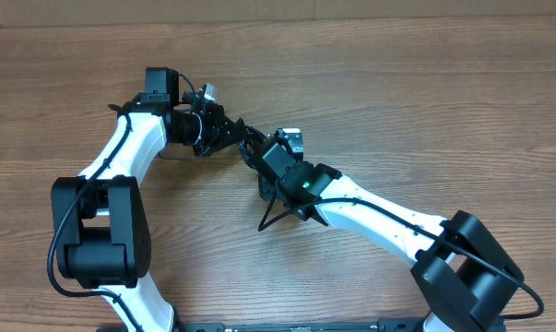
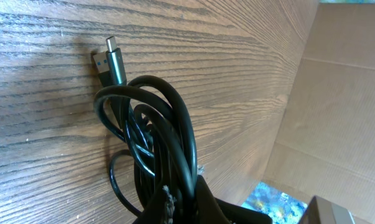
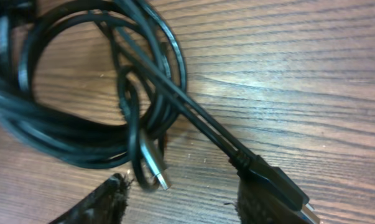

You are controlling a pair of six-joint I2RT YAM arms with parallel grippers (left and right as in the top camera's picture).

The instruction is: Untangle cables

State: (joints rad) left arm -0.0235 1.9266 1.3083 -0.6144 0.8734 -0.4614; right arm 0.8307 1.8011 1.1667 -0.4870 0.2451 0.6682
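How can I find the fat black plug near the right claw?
Look at the wooden table, then the cables tangled between the two arms. One straight cord leaves the loops and ends in the fat black plug, right by the right claw. Its neighbour, the thin plug, is skinnier and sits curled inside a small loop.

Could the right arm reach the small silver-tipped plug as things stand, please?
Probably yes: the silver-tipped plug hangs uncovered above the table, between the open jaws of the right gripper.
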